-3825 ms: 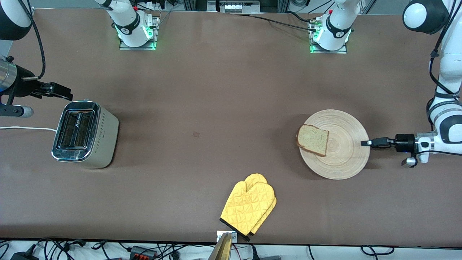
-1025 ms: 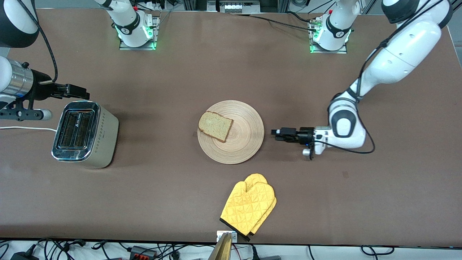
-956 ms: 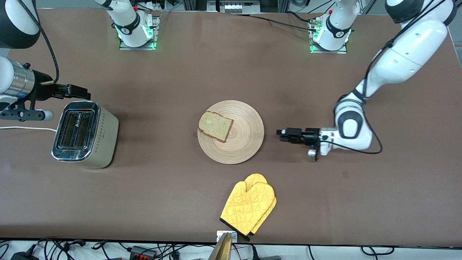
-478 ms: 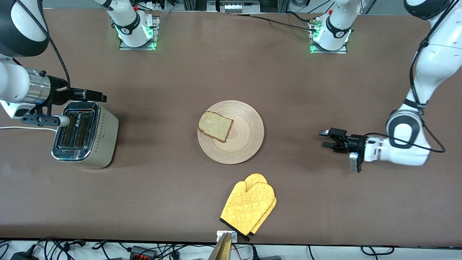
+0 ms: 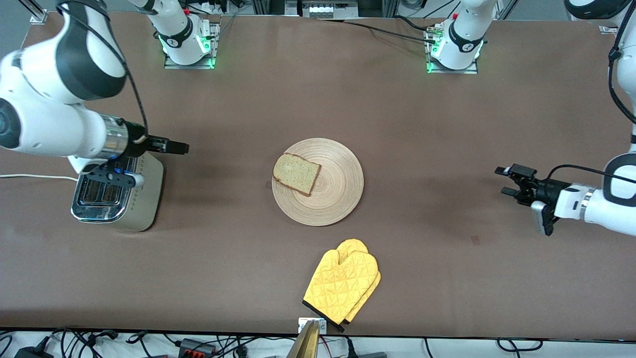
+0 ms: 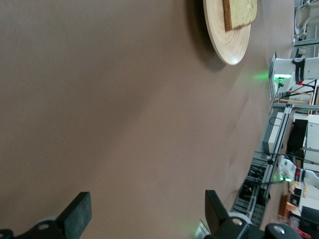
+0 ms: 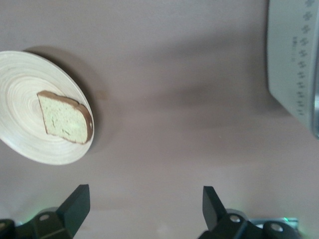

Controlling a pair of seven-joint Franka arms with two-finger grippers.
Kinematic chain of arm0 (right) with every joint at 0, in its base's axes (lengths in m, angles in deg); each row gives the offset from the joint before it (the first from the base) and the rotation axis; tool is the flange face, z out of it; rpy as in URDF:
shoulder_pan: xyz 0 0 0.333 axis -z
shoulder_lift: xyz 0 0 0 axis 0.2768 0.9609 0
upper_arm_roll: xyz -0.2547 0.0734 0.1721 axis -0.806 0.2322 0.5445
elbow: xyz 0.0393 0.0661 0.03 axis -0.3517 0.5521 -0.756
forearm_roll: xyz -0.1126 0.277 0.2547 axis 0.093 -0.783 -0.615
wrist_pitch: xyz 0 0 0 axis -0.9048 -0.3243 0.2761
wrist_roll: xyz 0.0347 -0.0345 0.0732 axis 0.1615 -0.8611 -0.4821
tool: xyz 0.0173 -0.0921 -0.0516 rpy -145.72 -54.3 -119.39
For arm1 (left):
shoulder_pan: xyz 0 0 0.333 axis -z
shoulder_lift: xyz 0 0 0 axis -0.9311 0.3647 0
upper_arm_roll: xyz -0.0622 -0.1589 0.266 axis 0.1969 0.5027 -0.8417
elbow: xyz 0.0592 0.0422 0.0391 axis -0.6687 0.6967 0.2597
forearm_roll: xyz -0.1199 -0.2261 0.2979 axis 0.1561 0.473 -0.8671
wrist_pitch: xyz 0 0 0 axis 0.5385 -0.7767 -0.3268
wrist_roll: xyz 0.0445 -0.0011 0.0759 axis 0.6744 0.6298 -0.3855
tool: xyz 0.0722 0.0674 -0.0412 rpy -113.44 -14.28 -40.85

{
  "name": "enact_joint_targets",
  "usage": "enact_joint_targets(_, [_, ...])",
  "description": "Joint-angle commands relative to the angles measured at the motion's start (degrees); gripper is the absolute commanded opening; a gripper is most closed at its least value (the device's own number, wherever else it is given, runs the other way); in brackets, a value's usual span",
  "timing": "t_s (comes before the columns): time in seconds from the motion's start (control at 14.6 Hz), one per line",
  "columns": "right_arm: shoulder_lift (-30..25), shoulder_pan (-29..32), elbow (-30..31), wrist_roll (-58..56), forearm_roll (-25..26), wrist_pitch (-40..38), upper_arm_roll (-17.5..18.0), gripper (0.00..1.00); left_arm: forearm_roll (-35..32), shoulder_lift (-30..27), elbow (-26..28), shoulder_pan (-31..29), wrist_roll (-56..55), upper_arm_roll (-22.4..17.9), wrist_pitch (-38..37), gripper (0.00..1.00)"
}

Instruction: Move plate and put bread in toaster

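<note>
The plate [image 5: 318, 182] lay in the middle of the table [image 5: 318, 99], in the same spot as half a second before, with the bread [image 5: 296, 173] flat on it, on the part of the plate toward the right arm's end of the table. Nothing was touching either of them. Nearly four seconds earlier the plate, with the bread on it, had been well toward the left arm's end.

The left gripper [image 5: 509, 181] had drawn farther away from the plate than half a second ago and hung well above bare table near the left arm's end, well apart from the plate. Its jaws were spread, with nothing between them (the left wrist view shows both fingers [image 6: 79, 214] wide apart over brown table).

The right gripper [image 5: 180, 147] had moved out from over the toaster's top toward the plate and now hung just past the toaster's edge, above the table between the toaster [image 5: 117, 191] and the plate. Its jaws were also spread and empty, as the right wrist view shows. The right arm's wrist covered part of the toaster's top, where the slots had been in full sight before.

The toaster itself had not shifted. A yellow oven mitt [image 5: 343, 284] lay nearer the front camera than the plate, unmoved.
</note>
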Motion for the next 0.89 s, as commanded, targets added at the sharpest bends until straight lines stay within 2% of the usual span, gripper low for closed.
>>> enact_joint_targets(0.0, [-4.4,-0.7,8.9,1.9,-2.8,7.0,-0.1,1.0,-5.2,-1.7,-5.2,1.4,-5.8,0.5,-7.2,1.0])
enact_joint_targets(0.14, [-7.4,-2.3,17.5,1.9,-6.0,16.2,-0.1,1.0,-8.0,-6.0,-5.9,1.6,-10.8,0.9,-9.3,1.0])
enact_joint_targets(0.2, [-7.6,-3.5,19.5,1.9,-6.1,19.3,-0.1,1.0,-9.0,-8.7,-5.8,2.2,-13.7,0.9,-9.5,1.0])
enact_joint_targets(0.34, [-7.2,-4.8,20.5,2.5,-7.4,22.4,-0.1,1.0,-13.4,-12.6,-5.8,4.4,-18.7,0.9,-11.4,1.0])
enact_joint_targets(0.41, [-7.1,-5.4,21.5,2.7,-9.8,24.9,-0.1,1.0,-15.1,-14.2,-5.7,5.1,-20.2,0.9,-12.2,1.0])
enact_joint_targets(0.68, [-6.0,-10.1,26.2,2.9,-13.1,36.2,-0.1,1.0,-15.3,-19.6,-5.8,6.6,-30.9,0.5,-13.4,1.0])
enact_joint_targets(0.75, [-5.8,-11.4,27.4,2.8,-15.7,38.1,-0.1,1.0,-15.3,-21.7,-5.3,9.2,-32.8,-0.3,-13.2,1.0])
enact_joint_targets(0.82, [-5.8,-11.9,28.9,2.8,-18.9,40.2,-0.1,1.0,-15.3,-23.9,-5.3,12.1,-35.8,-3.1,-13.1,1.0])
